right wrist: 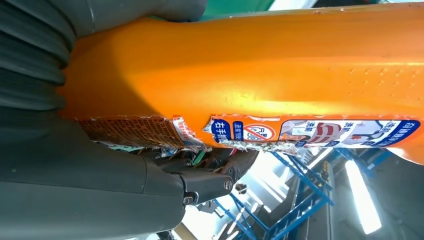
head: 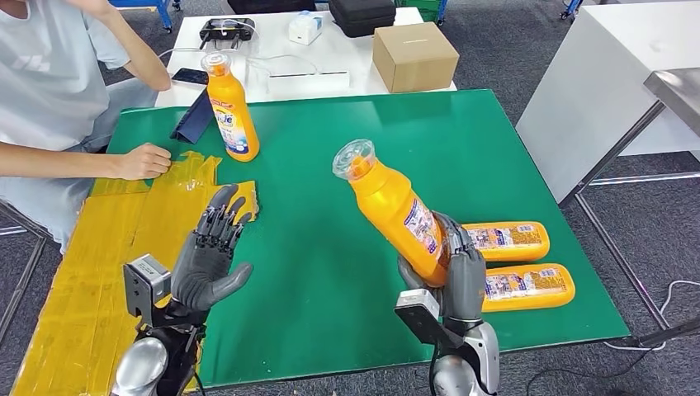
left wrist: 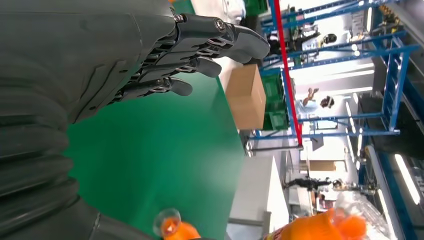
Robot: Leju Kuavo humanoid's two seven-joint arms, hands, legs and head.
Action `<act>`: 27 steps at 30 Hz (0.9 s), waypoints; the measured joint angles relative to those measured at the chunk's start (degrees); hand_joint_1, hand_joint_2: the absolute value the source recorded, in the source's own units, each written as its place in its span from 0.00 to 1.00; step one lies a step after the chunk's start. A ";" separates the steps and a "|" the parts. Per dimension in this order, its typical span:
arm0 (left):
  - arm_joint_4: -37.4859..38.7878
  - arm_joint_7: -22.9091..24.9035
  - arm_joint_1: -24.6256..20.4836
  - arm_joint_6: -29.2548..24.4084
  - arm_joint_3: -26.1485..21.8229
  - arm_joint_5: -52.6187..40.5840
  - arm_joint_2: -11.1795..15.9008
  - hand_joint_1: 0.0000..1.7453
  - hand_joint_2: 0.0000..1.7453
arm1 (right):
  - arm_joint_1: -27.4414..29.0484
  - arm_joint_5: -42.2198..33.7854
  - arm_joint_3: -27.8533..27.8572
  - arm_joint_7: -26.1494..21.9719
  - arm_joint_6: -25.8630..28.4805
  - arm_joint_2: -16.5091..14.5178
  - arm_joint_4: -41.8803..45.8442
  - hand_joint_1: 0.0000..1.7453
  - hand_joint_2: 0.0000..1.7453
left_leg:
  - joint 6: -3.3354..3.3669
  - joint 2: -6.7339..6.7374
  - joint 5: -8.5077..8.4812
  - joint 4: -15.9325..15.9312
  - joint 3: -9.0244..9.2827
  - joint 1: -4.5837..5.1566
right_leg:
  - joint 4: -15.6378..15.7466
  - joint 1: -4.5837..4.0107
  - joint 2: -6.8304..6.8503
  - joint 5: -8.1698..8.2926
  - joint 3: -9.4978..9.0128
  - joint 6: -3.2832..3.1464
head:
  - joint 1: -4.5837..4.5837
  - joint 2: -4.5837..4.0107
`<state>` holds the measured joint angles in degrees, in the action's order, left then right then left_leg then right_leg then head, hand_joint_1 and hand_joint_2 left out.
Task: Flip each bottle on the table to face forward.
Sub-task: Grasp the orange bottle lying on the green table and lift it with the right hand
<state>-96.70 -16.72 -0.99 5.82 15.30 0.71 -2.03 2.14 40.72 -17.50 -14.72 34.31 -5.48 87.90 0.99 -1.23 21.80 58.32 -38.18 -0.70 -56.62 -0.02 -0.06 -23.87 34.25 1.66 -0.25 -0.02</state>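
Note:
My right hand (head: 459,276) grips an orange bottle (head: 394,210) by its lower body, lifted off the green table (head: 330,223) and tilted with its clear cap toward the far left. Up close in the right wrist view, the bottle (right wrist: 260,75) shows a torn label beside my fingers (right wrist: 210,177). Two more orange bottles lie flat on their sides at the right, one (head: 505,240) behind the other (head: 528,286). A fourth bottle (head: 230,110) stands upright at the far left. My left hand (head: 210,252) hovers open over the table's left part, fingers (left wrist: 200,45) spread and holding nothing.
A person sits at the far left with a hand (head: 144,161) resting on yellow tape (head: 124,239) that covers the table's left side. A dark folded case (head: 195,118) leans by the standing bottle. Behind stands a white table with a cardboard box (head: 414,55).

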 joint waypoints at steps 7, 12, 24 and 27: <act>0.27 0.87 -0.91 2.41 2.71 2.39 0.73 0.00 1.00 | -2.11 -2.33 -0.07 -0.81 -1.34 -1.34 -0.73 0.98 1.00 | 0.00 0.00 -0.01 0.00 -0.01 -0.01 | 0.00 0.00 0.00 0.00 0.00 0.00 | -0.01 0.00; 0.97 1.11 -2.28 2.48 4.75 1.58 0.97 0.00 1.00 | -5.51 -3.18 -0.76 0.22 -4.21 -1.94 -3.67 0.93 1.00 | 0.00 0.00 -0.02 0.00 -0.01 -0.01 | 0.00 0.00 0.00 0.01 0.00 0.00 | -0.01 0.00; 1.77 1.35 -3.80 2.43 6.32 1.48 1.07 0.00 1.00 | -9.12 -1.49 -4.86 1.15 -7.48 -3.13 -9.01 0.96 1.00 | 0.01 0.02 -0.03 0.00 -0.05 -0.01 | -0.01 -0.01 0.00 0.01 0.03 0.00 | -0.01 0.00; 2.19 1.55 -4.34 2.52 6.57 1.61 1.07 0.00 1.00 | -10.17 -0.74 -7.26 1.48 -8.21 -3.84 -10.76 0.97 1.00 | 0.01 0.00 -0.03 0.00 -0.05 -0.03 | -0.01 -0.02 0.00 0.00 0.04 0.00 | -0.01 0.00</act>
<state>-94.51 -15.17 -5.33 8.34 21.87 2.32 -0.96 -8.03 39.98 -24.75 -13.23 26.10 -9.32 77.14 1.00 -1.22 21.76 58.32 -38.22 -0.72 -56.62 -0.03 -0.06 -23.87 34.29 1.65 -0.25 -0.02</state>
